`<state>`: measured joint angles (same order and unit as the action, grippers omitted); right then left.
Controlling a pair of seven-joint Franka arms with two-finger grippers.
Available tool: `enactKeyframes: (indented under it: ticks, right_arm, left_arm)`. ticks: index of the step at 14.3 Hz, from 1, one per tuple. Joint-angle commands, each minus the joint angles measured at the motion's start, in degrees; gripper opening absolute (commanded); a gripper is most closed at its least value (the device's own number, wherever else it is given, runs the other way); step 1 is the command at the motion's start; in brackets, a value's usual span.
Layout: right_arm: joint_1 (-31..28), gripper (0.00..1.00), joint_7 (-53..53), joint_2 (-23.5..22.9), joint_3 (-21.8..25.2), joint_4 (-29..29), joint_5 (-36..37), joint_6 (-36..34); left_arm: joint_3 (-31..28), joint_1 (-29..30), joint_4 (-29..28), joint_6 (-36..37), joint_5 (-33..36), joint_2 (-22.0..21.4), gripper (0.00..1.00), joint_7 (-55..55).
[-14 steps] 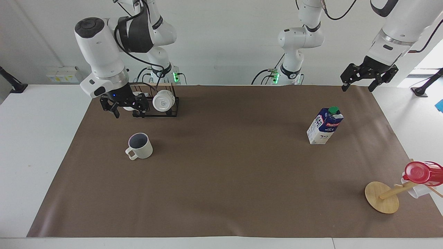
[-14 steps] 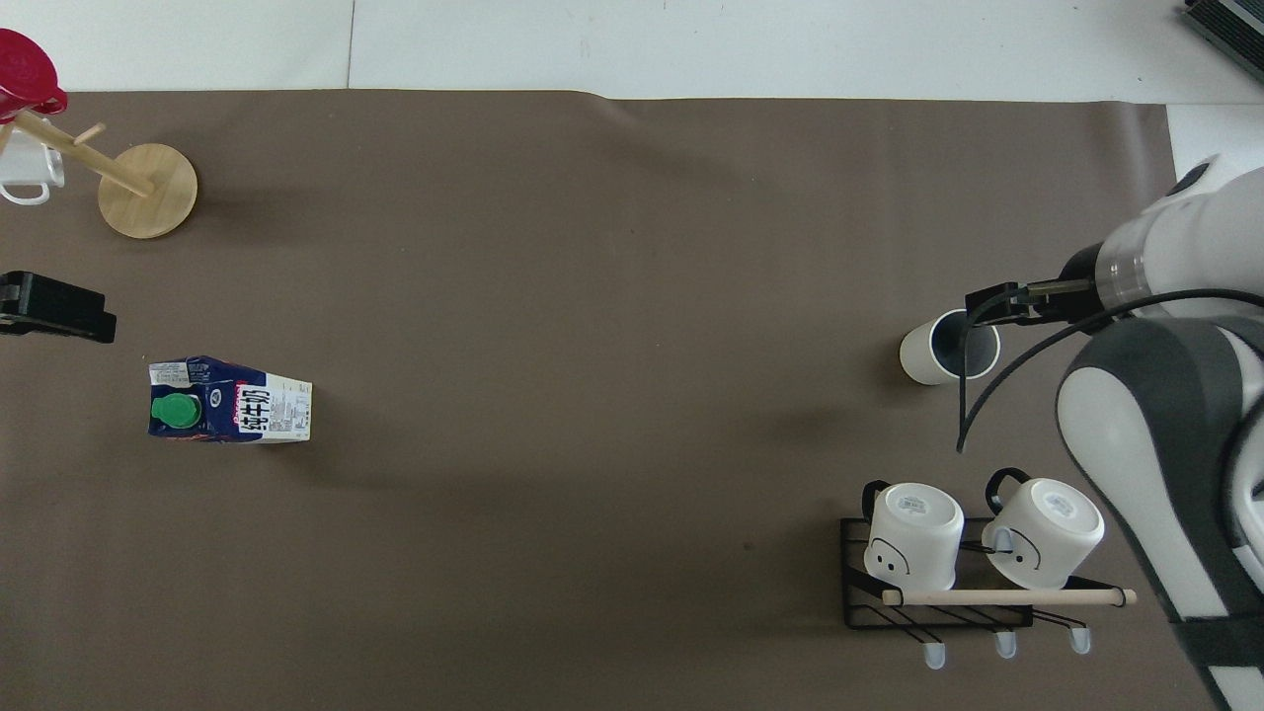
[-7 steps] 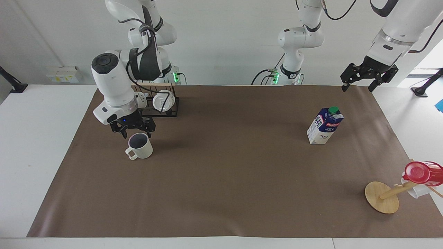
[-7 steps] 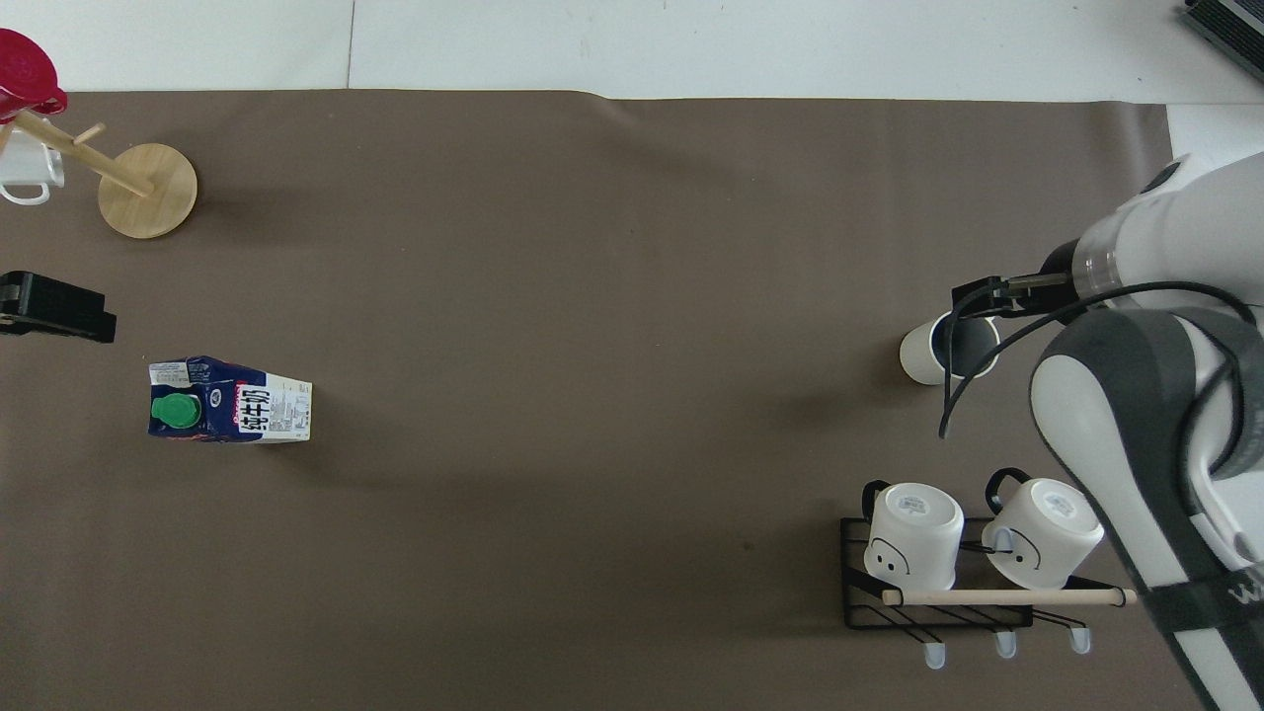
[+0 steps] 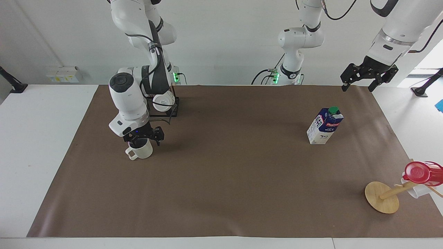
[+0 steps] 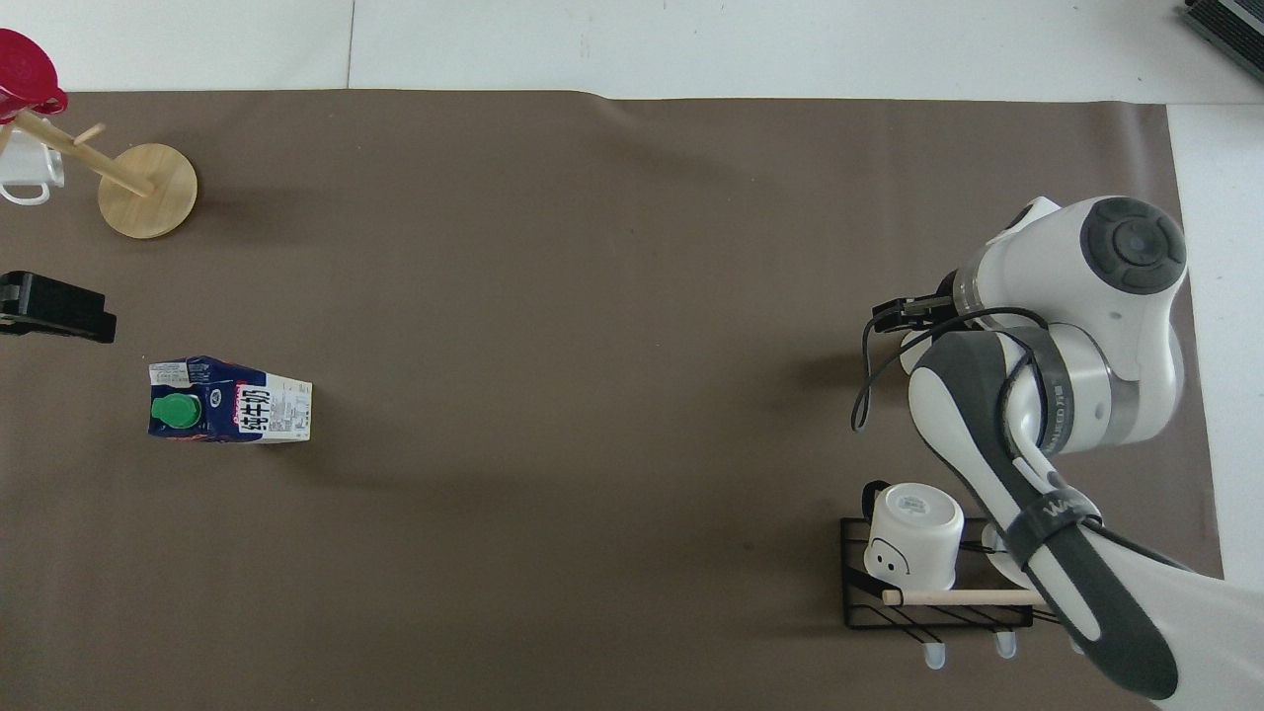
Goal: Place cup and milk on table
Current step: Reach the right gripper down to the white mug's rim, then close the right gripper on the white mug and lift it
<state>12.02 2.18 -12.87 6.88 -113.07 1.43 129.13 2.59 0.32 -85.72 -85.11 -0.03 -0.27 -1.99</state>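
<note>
The cream cup (image 5: pixel 141 151) stands upright on the brown sheet of the table (image 5: pixel 225 180), toward the right arm's end, handle pointing toward that end. My right gripper (image 5: pixel 142 139) is low over its rim and open, one finger over the mouth, the other outside the rim. In the overhead view the right arm (image 6: pixel 1047 375) hides nearly all of the cup. The blue and white milk (image 5: pixel 325 125) (image 6: pixel 229 400) stands upright toward the left arm's end. My left gripper (image 5: pixel 358 86) (image 6: pixel 54 308) waits open, high in the air beside the sheet's edge, holding nothing.
A black wire rack (image 5: pixel 164 103) (image 6: pixel 938 583) with white mugs sits near the right arm's base. A wooden mug tree (image 5: pixel 382 197) (image 6: pixel 148 178) with a red cup (image 5: pixel 418 172) (image 6: pixel 25 74) stands at the corner farthest from the robots, at the left arm's end.
My right gripper has moved almost straight down to just over the cup's rim, staying open. The cup, the milk and the left arm have not moved.
</note>
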Motion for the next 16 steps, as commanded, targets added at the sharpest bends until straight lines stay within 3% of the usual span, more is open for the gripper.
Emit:
enactKeyframes:
  ticks: [1,11,14,15,16]
  right_arm:
    - [-0.2,1.00,0.4,-0.5,0.0,-2.3,-0.4,3.1]
    - [-0.4,1.00,-2.0,-2.4,0.0,-1.6,-0.1,3.9]
    - [-1.0,0.35,-2.9,-1.8,0.0,-1.4,0.0,3.4]
    - [-1.8,0.20,-3.9,-1.8,0.0,-1.3,-0.2,3.4]
    - [-2.1,0.10,-4.4,-1.8,0.0,-1.3,-0.4,3.4]
  left_arm:
    - [0.2,0.6,1.2,1.0,-0.9,0.2,1.00,0.1]
    - [0.2,0.6,1.2,1.0,-0.9,0.2,1.00,0.1]
    - [0.2,0.6,1.2,1.1,-0.9,0.2,1.00,0.1]
    - [0.2,0.6,1.2,1.0,-0.9,0.2,1.00,0.1]
    - [0.2,0.6,1.2,1.1,-0.9,0.2,1.00,0.1]
